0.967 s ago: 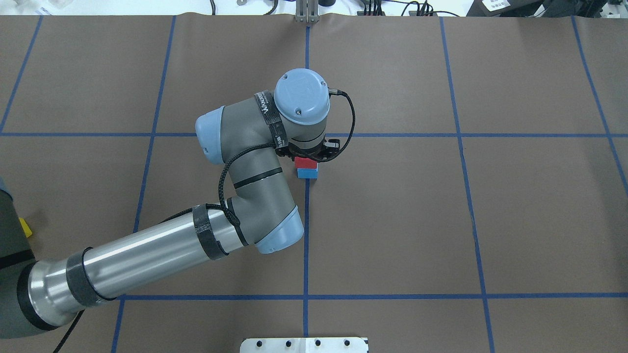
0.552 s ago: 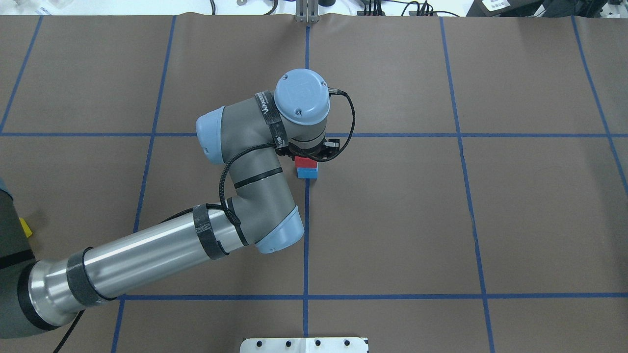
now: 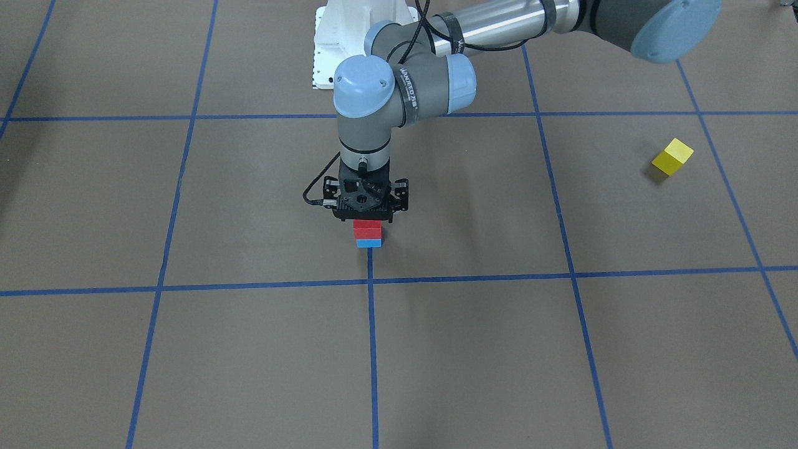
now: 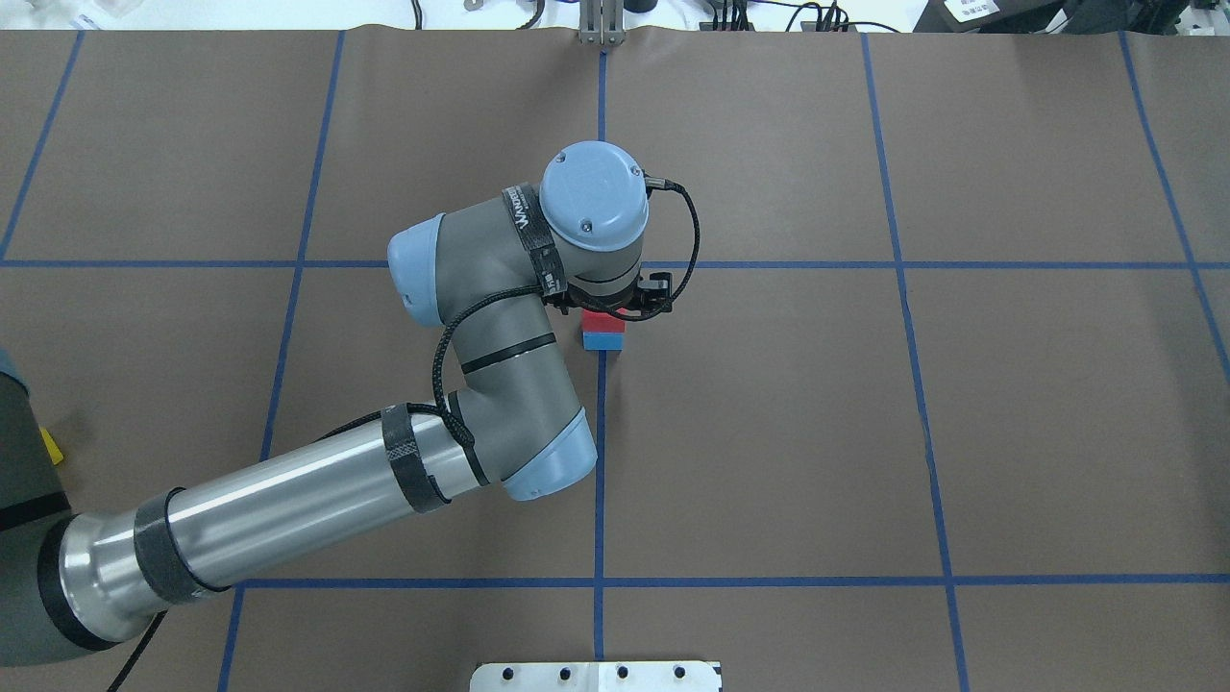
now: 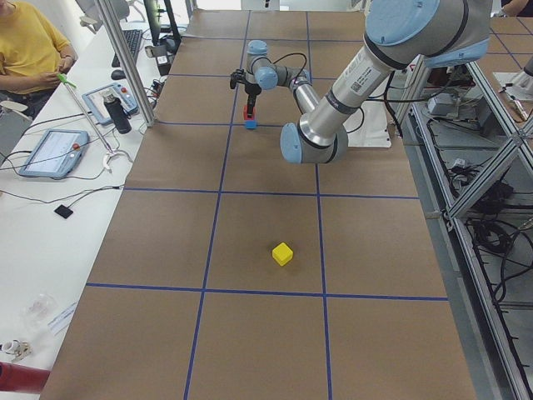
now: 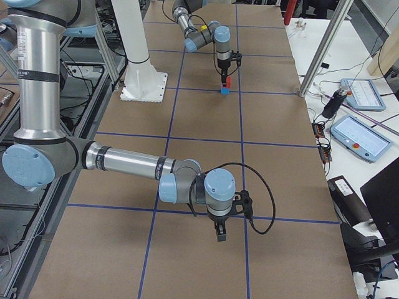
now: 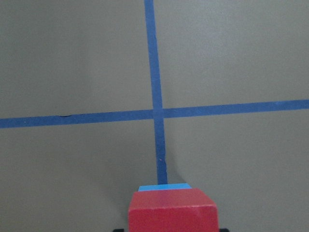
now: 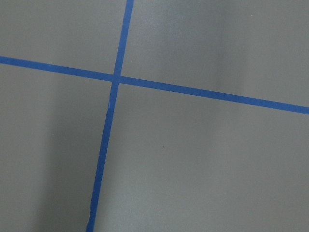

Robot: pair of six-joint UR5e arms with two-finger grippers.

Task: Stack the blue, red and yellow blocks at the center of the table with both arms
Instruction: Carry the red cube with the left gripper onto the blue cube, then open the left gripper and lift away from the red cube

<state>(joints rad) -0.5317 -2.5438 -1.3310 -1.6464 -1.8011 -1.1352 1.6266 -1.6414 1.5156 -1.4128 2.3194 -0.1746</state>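
My left jaws hover over the small red cube [image 3: 367, 229], which rests on the sky-blue cube [image 3: 368, 243] at the centre of the grey-brown counter [image 3: 499, 349]; they are opening and have just released it. The yellow cube [image 3: 673, 156] lies well apart: probably light, rigid, best pinched across opposite flat faces.

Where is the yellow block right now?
In the front-facing view the yellow block lies alone on the table at that view's right, the robot's left side, far from the red block stacked on the blue block at centre.
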